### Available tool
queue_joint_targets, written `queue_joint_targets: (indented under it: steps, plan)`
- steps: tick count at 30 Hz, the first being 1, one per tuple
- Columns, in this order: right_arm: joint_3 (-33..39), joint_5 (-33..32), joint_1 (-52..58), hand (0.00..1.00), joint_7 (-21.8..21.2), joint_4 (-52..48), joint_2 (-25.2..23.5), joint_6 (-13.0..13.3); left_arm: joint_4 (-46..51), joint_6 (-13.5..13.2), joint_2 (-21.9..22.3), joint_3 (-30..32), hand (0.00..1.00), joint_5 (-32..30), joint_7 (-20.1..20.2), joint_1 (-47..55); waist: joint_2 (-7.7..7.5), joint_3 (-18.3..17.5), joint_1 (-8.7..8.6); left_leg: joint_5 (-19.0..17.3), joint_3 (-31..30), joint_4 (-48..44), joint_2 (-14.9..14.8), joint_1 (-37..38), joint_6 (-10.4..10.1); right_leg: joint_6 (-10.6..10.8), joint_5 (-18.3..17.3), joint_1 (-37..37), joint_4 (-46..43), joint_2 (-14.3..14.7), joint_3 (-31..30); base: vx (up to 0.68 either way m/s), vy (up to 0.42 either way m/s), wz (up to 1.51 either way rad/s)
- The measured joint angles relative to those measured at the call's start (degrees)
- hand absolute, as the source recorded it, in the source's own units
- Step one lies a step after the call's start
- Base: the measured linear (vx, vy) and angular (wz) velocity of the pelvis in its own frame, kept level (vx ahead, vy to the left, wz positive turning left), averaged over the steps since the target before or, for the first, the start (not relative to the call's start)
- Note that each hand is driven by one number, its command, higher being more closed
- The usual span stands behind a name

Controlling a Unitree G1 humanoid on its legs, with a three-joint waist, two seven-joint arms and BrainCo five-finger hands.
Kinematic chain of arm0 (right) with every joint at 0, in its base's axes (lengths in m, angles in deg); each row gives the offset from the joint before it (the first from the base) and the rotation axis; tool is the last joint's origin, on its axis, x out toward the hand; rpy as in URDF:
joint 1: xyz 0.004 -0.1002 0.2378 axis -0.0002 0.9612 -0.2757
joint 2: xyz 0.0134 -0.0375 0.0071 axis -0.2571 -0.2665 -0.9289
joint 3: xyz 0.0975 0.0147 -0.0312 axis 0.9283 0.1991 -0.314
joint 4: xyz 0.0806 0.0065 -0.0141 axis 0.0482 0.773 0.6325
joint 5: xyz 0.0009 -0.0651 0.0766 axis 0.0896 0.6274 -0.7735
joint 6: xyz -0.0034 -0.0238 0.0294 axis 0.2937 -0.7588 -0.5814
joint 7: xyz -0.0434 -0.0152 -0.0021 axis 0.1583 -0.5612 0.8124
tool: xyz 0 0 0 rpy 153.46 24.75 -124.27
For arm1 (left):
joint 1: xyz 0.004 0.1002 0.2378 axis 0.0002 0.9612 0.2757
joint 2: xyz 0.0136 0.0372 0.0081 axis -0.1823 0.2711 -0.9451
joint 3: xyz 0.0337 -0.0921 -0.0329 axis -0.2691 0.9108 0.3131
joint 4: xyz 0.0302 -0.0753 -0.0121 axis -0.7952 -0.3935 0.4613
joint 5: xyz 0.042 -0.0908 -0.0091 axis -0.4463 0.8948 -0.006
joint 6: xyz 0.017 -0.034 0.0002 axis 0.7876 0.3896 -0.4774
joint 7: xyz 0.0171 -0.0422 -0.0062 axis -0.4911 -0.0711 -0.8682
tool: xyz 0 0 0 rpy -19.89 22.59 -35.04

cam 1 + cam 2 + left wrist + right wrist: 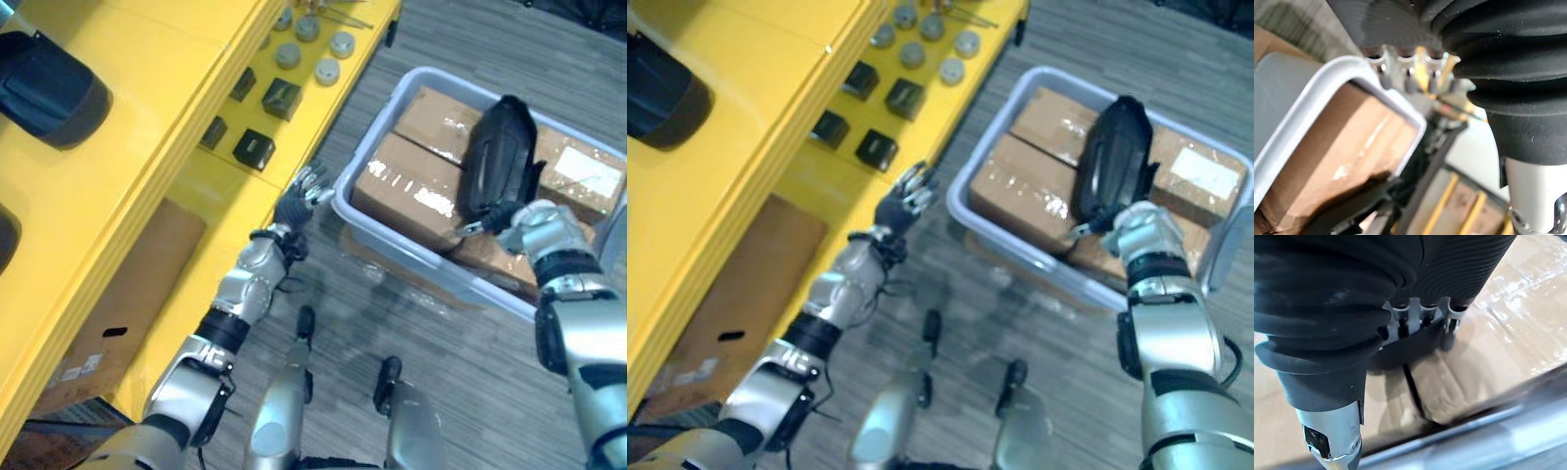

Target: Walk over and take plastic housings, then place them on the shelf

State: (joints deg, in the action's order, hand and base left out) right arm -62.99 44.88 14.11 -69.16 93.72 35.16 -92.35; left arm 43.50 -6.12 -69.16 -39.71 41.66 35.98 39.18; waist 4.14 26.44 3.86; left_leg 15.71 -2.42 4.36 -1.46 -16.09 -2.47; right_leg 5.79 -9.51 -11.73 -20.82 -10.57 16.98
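Note:
A black plastic housing (500,157) stands tilted upright over the cardboard boxes (407,181) in a grey bin (421,259). My right hand (544,230) is open at its lower end, thumb on one side and fingers spread by the dark shell (1405,345). My left hand (294,206) hangs open with relaxed fingers between the yellow shelf (147,147) and the bin's near-left corner (1308,93), holding nothing. Another dark housing (44,93) lies on the shelf's top level at the far left.
Small black blocks (255,147) and grey discs (326,70) sit on the shelf's lower level. A flat cardboard box (127,304) lies under the shelf. Grey carpet (441,362) runs between the shelf and the bin.

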Motion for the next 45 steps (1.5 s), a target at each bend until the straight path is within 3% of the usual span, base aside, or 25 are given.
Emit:
queue_joint_targets:
  steps: [12, 14, 17, 20, 23, 25, 27, 30, 35, 39, 45]
  plan:
    - [-8.0, -1.7, 2.2, 0.00, -4.8, 0.0, -0.9, 2.2, 0.1, 1.1, -2.1, 1.6, 0.00, -0.5, -0.1, 0.1, -2.04, -1.0, -0.18, 0.1, 0.3, 0.1, -1.2, 0.4, -0.2, -0.5, 1.1, 0.9, 1.9, 1.6, -0.2, 0.02, -0.059, -0.03]
    - [-8.8, -3.8, 2.4, 0.00, -3.6, 0.0, -0.9, 3.0, 0.1, 1.1, -2.2, 1.8, 0.00, -0.6, -0.1, 0.1, -2.12, -0.9, -0.27, 0.1, 0.5, 0.1, -1.2, 0.5, -0.2, -0.5, 1.1, 1.0, 1.9, 1.6, -0.3, 0.01, -0.044, -0.06]
    - [-8.8, -12.4, 4.2, 0.00, 6.3, -3.0, -1.7, 3.5, 1.9, 1.1, -2.2, 1.8, 0.00, -0.6, -0.2, 1.6, -2.31, -0.8, -0.41, 0.1, 1.4, 0.1, -1.3, 0.7, -0.2, -0.4, 1.3, 0.8, 2.1, 1.7, -1.1, 0.01, -0.037, -0.13]
    - [-5.8, -18.1, 6.2, 0.00, 19.1, -14.4, -3.2, 4.1, 3.2, 1.0, -2.0, 1.5, 0.00, -1.0, -0.6, 4.0, -2.36, -0.8, -1.71, 0.0, 1.9, 0.1, -1.3, 0.6, 0.0, -0.3, 1.7, 0.7, 2.7, 1.7, -1.5, 0.03, -0.036, -0.10]
    - [1.5, -19.7, 6.3, 0.00, 39.0, -28.5, -4.9, 8.7, 3.8, 0.4, -1.1, 1.5, 0.00, -1.0, -2.4, 4.8, -2.47, -0.7, -1.80, 0.0, 3.2, 0.1, -1.5, 0.4, 0.0, -0.3, 2.3, -0.4, 2.6, 1.7, -3.0, 0.03, -0.037, -0.19]
    - [2.3, -19.6, 6.3, 0.00, 42.8, -30.3, -4.9, 9.6, 3.8, 0.1, -0.7, 1.5, 0.00, -1.0, -2.7, 4.8, -2.47, -0.7, -1.85, 0.0, 3.3, 0.1, -1.4, 0.4, 0.0, -0.3, 2.4, -0.4, 2.6, 1.7, -3.1, 0.04, -0.035, -0.04]
    - [4.2, -19.5, 6.2, 0.00, 52.5, -32.2, -4.9, 11.3, 3.8, -1.2, 0.4, 1.5, 0.00, -1.1, -3.4, 4.8, -2.48, -0.7, -2.07, -0.1, 3.6, 0.1, -1.4, 0.4, 0.1, -0.2, 2.5, -0.7, 2.4, 1.6, -3.4, 0.04, -0.040, -0.06]
    - [4.6, -20.0, 6.3, 0.00, 58.4, -31.9, -5.0, 12.8, 3.8, -1.9, 0.3, 1.9, 0.00, -1.1, -3.9, 4.8, -2.48, -0.7, -2.58, -0.1, 4.6, 0.1, -1.2, 0.1, 0.1, -0.1, 2.5, -1.9, 1.7, 1.6, -4.3, 0.01, -0.049, -0.14]
    - [8.1, -23.8, 6.3, 0.00, 61.2, -27.4, -4.4, 13.2, 3.4, -2.4, 0.3, 1.9, 0.00, -1.0, -4.4, 4.8, -2.48, -0.7, -3.36, -0.1, 4.5, 0.1, -1.0, 0.0, 0.1, -0.1, 2.5, -2.1, 1.3, 1.4, -4.4, 0.02, -0.048, -0.01]
    - [8.5, -26.6, 5.8, 0.00, 59.0, -15.7, -3.0, 7.7, 3.3, -3.2, 0.3, 1.9, 0.00, -0.4, -4.3, 4.7, -2.45, -0.7, -3.04, -0.2, 4.3, 0.1, -0.9, -0.2, 0.2, -0.1, 2.5, -2.2, 1.3, 1.3, -4.2, 0.02, -0.048, 0.03]
    - [13.2, -30.3, 4.2, 0.00, 56.6, -6.4, -1.3, 3.2, 1.2, -3.6, 1.1, 1.4, 0.00, -0.2, -4.2, 3.3, -1.33, -0.1, -2.97, -0.1, 2.7, 0.1, -0.5, -1.9, 0.1, 0.1, 2.5, -2.9, 1.2, 0.6, -2.8, 0.02, -0.029, 0.11]
